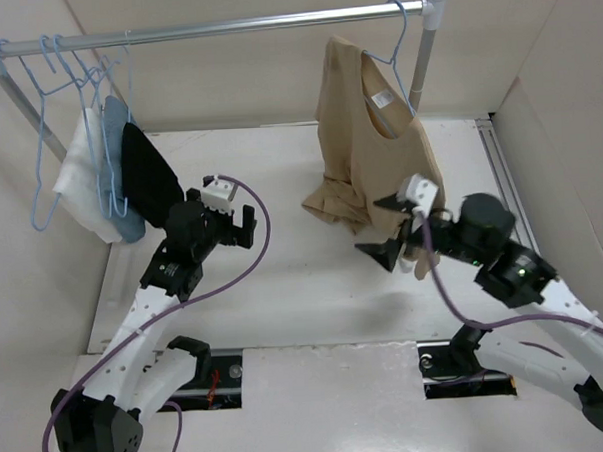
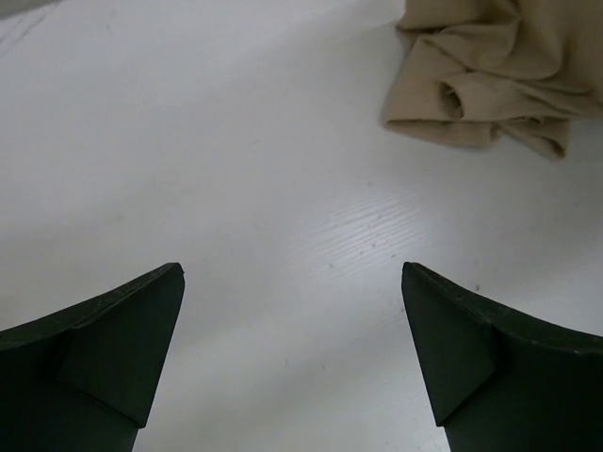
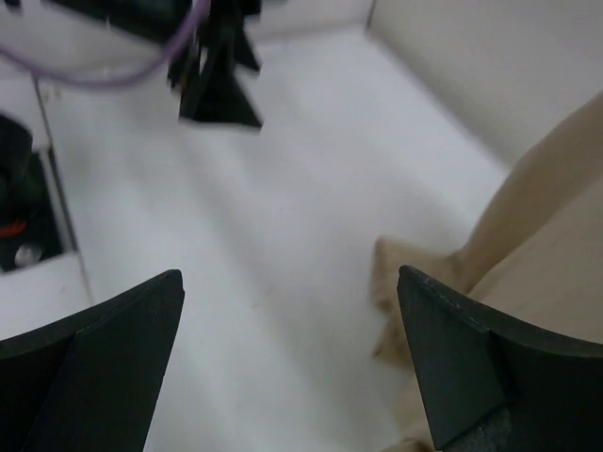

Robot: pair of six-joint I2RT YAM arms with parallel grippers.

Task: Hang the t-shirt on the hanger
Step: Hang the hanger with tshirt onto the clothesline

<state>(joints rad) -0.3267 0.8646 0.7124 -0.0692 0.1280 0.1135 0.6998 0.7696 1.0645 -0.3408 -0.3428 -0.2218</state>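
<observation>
The t-shirt [image 1: 363,133] is a plain tan, soft, short-sleeved piece with no print. It hangs at the right end of the metal rail [image 1: 223,27] on a light-blue wire hanger [image 1: 402,56], whose hook is over the rail just beside the white corner joint. The hanger's wire shows inside the open neck, next to a small white label. The rest of the wire is hidden in the cloth, so how it sits in the shoulders cannot be told. The shirt hangs askew in long vertical folds, and its lower part reaches the white table [image 1: 304,286], where it lies bunched in a crumpled roll to the left. The right gripper [image 1: 403,247] sits low at the shirt's bottom edge with its fingers spread wide. The right wrist view shows bare table between them, with tan cloth just beside the right-hand finger [image 3: 490,377]. The left gripper [image 1: 226,224] is well apart from the shirt, at the left over bare table. Its jaws are also wide with nothing in them, and only the bunched hem shows at the far corner of its wrist view.
</observation>
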